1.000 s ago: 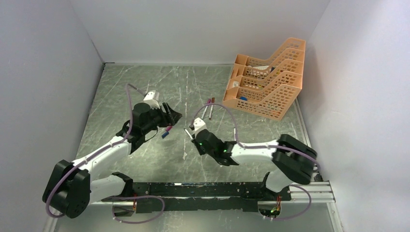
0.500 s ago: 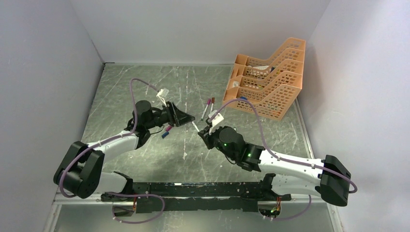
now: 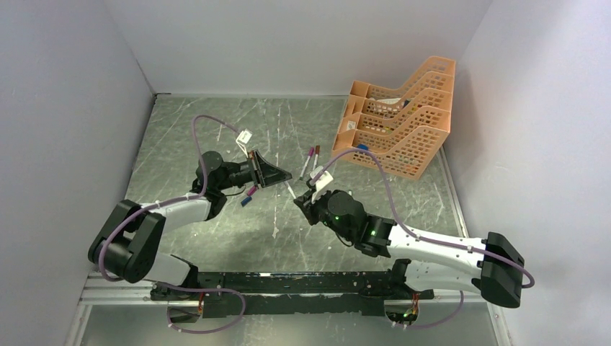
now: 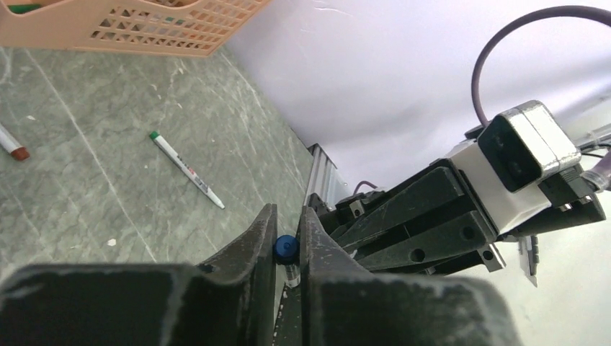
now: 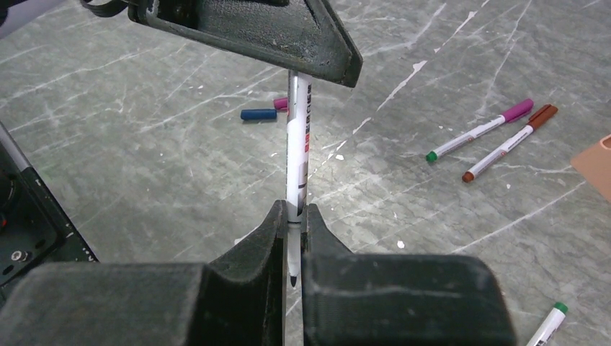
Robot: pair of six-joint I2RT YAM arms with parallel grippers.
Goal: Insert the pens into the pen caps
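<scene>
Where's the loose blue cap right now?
In the top view, the blue cap lies on the table left of centre, beside a magenta cap, just on the near side of the left fingers.

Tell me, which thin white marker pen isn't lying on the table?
The white marker pen held between the right gripper and left gripper; the other three pens lie flat on the grey tabletop.

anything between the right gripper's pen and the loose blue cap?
Nothing visible lies between pen and blue cap. The magenta cap sits right beside it; left gripper pinches the pen's upper end.
</scene>
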